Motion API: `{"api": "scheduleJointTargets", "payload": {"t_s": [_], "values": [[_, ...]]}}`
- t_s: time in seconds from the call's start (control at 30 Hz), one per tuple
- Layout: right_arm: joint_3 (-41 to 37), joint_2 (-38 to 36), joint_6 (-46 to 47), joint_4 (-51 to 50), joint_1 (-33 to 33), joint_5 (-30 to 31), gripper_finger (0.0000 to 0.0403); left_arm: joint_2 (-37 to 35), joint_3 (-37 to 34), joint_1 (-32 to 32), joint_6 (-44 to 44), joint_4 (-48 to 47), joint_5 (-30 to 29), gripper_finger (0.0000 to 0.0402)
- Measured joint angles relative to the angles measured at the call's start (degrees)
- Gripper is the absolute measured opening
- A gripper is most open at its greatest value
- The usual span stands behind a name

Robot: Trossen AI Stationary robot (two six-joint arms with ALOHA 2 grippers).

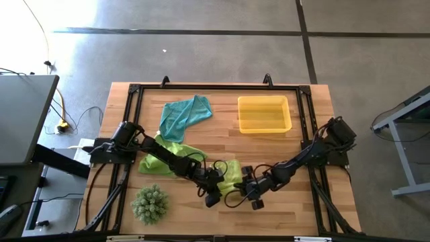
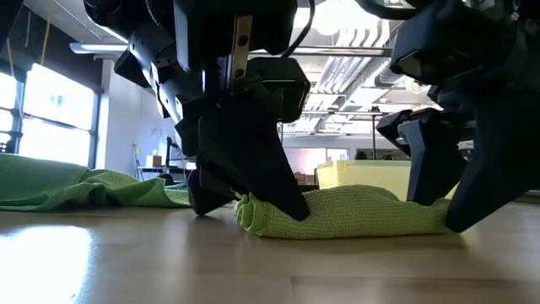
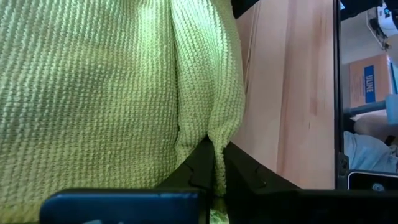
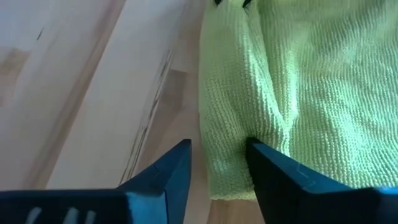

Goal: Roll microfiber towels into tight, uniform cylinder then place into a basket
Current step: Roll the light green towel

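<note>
The rolling step is in hand. The left hand (image 3: 214,163) is clenched on a fold of the green towel (image 1: 230,172), which lies on the tabletop (image 1: 295,208) near its front edge. The right hand (image 4: 217,163) stands released at the towel's other edge. Next, I think, both must turn the fold over evenly. The basket (image 1: 265,114) waits well apart.

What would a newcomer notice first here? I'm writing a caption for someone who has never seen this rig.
Both arms meet at the table's near middle over a lime-green towel: the left gripper pinches its rolled edge, and the right gripper stands open at its other edge. Farther back lie a teal towel and the empty yellow basket.
</note>
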Motion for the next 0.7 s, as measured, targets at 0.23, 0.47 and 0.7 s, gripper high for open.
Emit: {"api": "scheduleJointTargets", "payload": {"t_s": [0.23,0.47,0.7], "values": [[0.06,0.09,4.95,-1.61,-1.00,-0.71,0.0093,-1.59,-0.09,0.04,2.59,-1.13,-0.28,0.0032],[0.00,0.14,7.28,-2.35,-1.54,-2.34,0.0021,-5.32,-0.20,0.51,9.85,-6.25,-0.79,0.0054],[-0.19,0.16,11.08,-1.62,-3.15,-6.53,0.0004,-10.48,-0.13,1.42,15.87,-18.82,-3.24,0.0062]]}}
